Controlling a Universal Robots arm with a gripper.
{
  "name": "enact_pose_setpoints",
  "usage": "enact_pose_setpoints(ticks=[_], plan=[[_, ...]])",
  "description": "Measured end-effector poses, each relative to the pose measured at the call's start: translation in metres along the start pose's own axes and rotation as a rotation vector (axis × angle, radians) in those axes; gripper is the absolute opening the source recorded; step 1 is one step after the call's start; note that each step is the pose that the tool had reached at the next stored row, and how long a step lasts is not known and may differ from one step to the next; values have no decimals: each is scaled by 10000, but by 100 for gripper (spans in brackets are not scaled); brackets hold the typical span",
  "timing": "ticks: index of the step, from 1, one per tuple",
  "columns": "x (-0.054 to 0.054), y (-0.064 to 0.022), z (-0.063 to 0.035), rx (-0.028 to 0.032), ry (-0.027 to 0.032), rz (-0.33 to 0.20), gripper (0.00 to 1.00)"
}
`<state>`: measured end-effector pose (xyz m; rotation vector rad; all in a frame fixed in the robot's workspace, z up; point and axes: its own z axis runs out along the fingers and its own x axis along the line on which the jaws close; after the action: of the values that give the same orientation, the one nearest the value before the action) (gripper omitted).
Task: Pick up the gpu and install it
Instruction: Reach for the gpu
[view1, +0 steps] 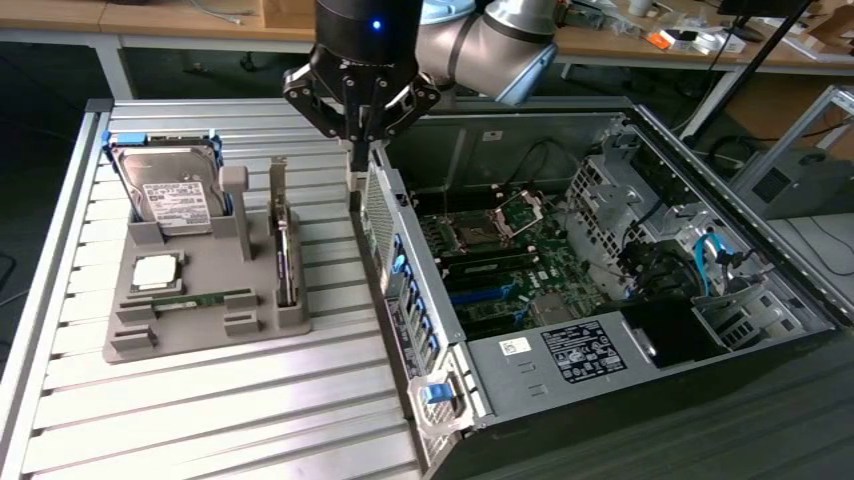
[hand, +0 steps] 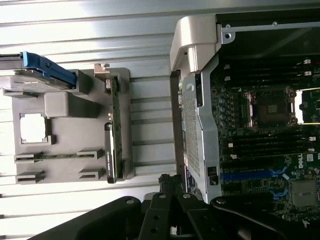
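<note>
End effector (view1: 358, 165), fingers together and empty, hangs over the rear wall of the open computer case (view1: 400, 260), while the graphics card (view1: 283, 245) stands on edge in the gray tray (view1: 200, 325) on the table (view1: 200, 410), just beside the case on the exterior view's left.

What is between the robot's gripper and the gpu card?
Just bare table slats between the shut gripper and the gpu, seen in the exterior view.
</note>
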<state>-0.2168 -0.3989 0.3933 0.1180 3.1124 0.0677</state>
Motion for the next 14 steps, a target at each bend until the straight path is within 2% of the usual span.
enact_pose_setpoints(ticks=[14], plan=[[91, -7, -3, 0, 0, 0, 11]])
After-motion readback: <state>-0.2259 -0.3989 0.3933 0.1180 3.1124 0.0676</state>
